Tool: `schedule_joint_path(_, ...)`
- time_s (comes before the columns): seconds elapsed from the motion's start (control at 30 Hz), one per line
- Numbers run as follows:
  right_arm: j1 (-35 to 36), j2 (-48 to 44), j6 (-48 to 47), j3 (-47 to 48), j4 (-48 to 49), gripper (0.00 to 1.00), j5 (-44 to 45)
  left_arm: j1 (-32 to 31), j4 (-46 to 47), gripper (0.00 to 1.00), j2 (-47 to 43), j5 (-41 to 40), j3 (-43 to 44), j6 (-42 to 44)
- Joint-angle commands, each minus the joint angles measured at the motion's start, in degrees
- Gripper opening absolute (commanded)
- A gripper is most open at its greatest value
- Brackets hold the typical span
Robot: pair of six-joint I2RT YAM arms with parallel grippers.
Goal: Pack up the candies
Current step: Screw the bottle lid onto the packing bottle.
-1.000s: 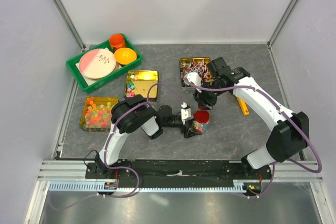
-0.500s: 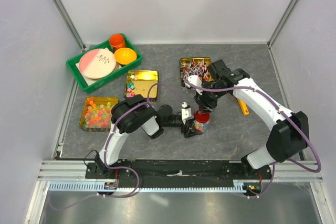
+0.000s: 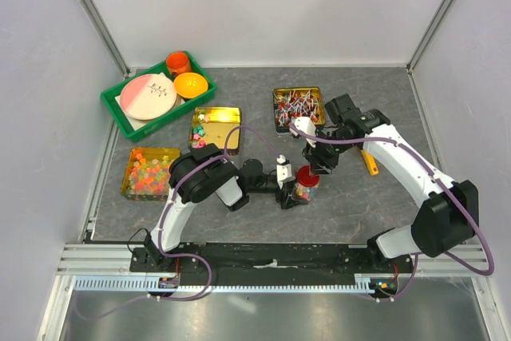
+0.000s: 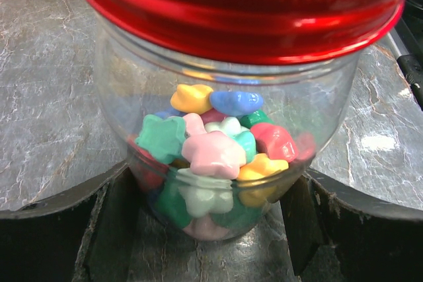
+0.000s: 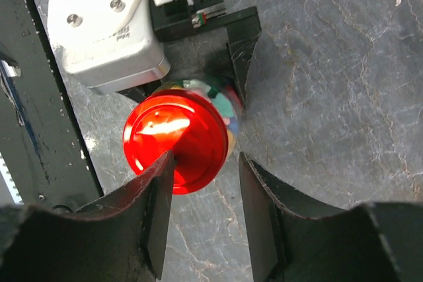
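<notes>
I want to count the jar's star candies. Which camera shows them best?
Left wrist view: the candies show close up through the clear jar. Right wrist shows only a sliver beside the red lid; the top view, tiny specks.

A green tray (image 3: 112, 105) sits in the tabletop's (image 3: 351, 201) far left corner. It holds a pink-and-white plate (image 3: 148, 95), an orange cup (image 3: 177, 62) and an orange bowl (image 3: 190, 84). A gold tin (image 3: 275, 111) of white-stick lollipops (image 3: 295, 104) stands near the far edge. Another tin (image 3: 124, 173) of red-orange gummies (image 3: 150, 173) lies by the left edge. A yellow tool (image 3: 369, 163) lies toward the right.
</notes>
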Motion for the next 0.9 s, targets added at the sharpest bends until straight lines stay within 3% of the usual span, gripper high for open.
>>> schedule_joint_path(0.0, -0.4, -2.5, -1.3, -2.0, -2.6, 0.5, 0.8, 0.4, 2.7, 0.27, -0.3, -2.7, 1.1, 0.7)
schedule_joint_path(0.47, -0.4, -8.2, -1.5, -1.0, -6.8, 0.5, 1.0, 0.4, 1.4, 0.15, -0.3, -3.1, 1.5, 0.9)
schedule_joint_path(0.87, -0.1, 5.0, 1.4, 8.9, 1.9, 0.54, -8.7, 0.4, 1.1, 0.12, -0.4, -3.1, 1.5, 1.1)
